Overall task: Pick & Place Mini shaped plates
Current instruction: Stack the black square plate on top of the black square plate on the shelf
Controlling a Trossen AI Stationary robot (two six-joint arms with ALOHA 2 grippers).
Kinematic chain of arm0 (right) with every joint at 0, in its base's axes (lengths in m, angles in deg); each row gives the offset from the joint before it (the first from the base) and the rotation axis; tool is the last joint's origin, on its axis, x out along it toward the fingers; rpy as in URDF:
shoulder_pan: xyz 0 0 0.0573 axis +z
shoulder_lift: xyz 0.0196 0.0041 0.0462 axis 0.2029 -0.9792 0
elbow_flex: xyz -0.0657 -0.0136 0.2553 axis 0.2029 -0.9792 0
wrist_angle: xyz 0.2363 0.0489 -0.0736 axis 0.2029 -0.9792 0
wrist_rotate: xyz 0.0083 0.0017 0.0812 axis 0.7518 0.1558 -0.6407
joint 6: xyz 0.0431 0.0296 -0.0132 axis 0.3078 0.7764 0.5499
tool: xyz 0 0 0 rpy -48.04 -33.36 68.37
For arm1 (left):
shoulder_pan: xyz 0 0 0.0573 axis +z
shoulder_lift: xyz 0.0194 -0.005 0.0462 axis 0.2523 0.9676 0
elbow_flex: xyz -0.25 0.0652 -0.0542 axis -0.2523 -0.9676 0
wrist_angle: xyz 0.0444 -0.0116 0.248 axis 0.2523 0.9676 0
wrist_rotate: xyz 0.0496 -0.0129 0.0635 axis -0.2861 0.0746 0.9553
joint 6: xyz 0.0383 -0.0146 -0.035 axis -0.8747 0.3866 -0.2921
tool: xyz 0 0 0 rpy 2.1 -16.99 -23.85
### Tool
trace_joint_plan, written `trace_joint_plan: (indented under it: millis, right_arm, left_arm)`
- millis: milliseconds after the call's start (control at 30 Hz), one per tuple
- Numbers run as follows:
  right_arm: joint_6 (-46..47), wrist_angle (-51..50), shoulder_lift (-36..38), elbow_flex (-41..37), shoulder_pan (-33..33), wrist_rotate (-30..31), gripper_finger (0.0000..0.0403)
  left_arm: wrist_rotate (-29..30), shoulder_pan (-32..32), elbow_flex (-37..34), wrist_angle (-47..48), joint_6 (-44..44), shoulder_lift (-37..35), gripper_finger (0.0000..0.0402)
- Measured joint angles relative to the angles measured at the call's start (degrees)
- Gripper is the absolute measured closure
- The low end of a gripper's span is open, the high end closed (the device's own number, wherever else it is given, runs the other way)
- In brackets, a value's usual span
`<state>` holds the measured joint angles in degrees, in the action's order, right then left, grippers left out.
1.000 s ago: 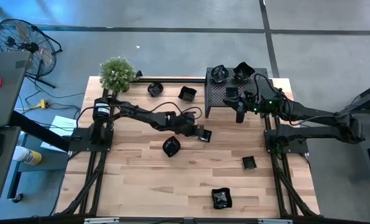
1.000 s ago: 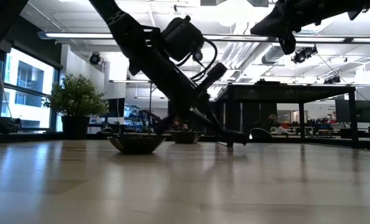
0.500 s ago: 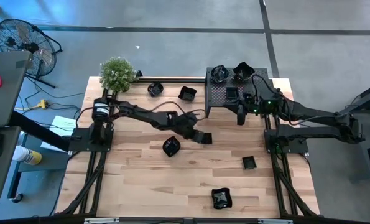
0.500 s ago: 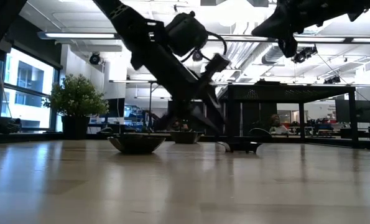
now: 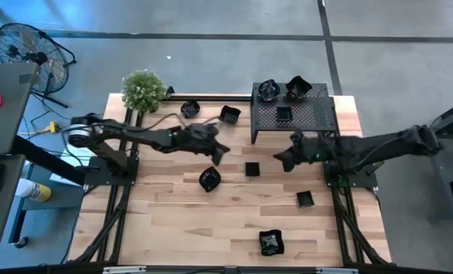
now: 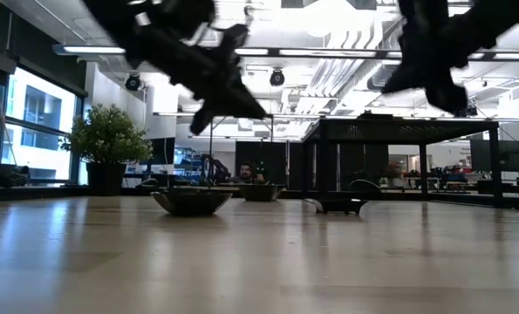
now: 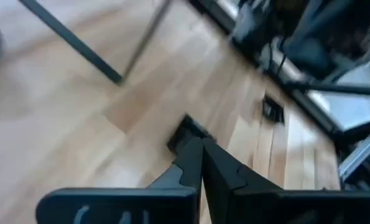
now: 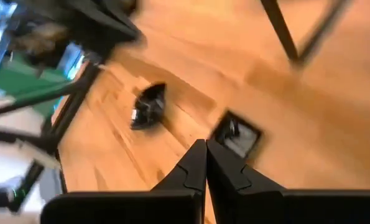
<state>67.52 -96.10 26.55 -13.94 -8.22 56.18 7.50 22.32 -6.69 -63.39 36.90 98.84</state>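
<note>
Both arms have swung since the earlier frames: our left gripper has let go of the square plate and pulled back toward the plant, and our right gripper has come off the stand and down over the table. We see both pairs of jaws pressed together, holding nothing. That plate now lies flat on the wood between the two grippers, just beside the right one's tips — the right wrist view shows it close ahead of the closed fingers, a wavy plate farther on. So the right arm looks nearer, though its jaws would need to open first. We judge the plates glossy, thin-rimmed and slippery; three sit on the perforated metal stand, the rest scattered on the table.
</note>
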Motion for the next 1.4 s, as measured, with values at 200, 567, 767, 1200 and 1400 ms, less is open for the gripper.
trace_joint_plan:
  millis: [200,567,767,1200,1400]
  right_arm:
    - [20.82,8.02,-5.97,-8.32,4.84,4.31,0.0373]
    - [24.62,18.4,-24.3,-6.43,2.33,2.01,0.0293]
    - [24.41,24.74,-32.56,-5.44,0.55,0.68,0.0294]
    - [25.36,34.65,-41.18,-5.39,-0.12,-1.62,0.0358]
    - [25.69,34.07,-40.33,-5.16,-0.09,-1.34,0.0398]
  left_arm:
    - [-0.03,5.56,-13.03,-15.14,1.2,-6.36,0.04]
    - [-9.45,13.09,-17.89,-19.25,2.51,-8.51,0.0401]
    - [-10.31,12.94,-17.89,-19.49,1.33,-8.51,0.0401]
    - [-13.33,12.92,-17.89,-19.33,-0.11,-8.51,0.0401]
    - [-16.22,12.92,-17.89,-19.33,-1.45,-8.51,0.0401]
